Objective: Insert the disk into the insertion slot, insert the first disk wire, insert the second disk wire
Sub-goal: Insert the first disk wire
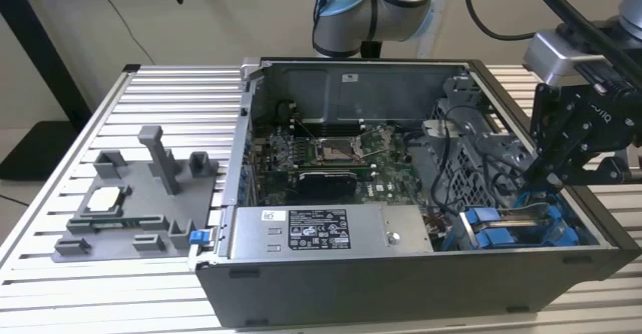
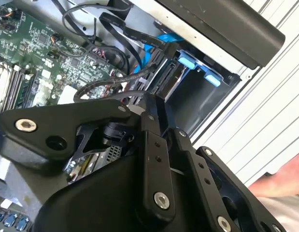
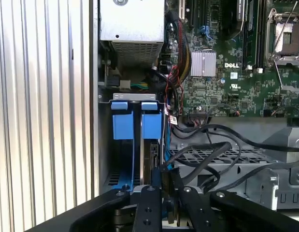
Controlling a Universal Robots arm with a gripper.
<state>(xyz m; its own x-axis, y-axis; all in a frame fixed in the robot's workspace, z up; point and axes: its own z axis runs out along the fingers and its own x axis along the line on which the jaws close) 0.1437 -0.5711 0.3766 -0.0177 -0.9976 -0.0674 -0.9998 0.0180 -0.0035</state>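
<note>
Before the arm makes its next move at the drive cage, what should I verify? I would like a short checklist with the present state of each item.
1. Claw positioned at the insertion slot: ok.
2. Disk fully seated in the slot: cannot tell.
3. Black cables away from the claw: not ok, they loop right beside it.
4. People away from the work area: not ok, a hand shows beside the case.
5. Case side open for access: ok.

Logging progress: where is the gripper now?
At the exterior view's right, the gripper hangs inside the open case, just above the insertion slot with its blue tabs, beside black cables.
</note>
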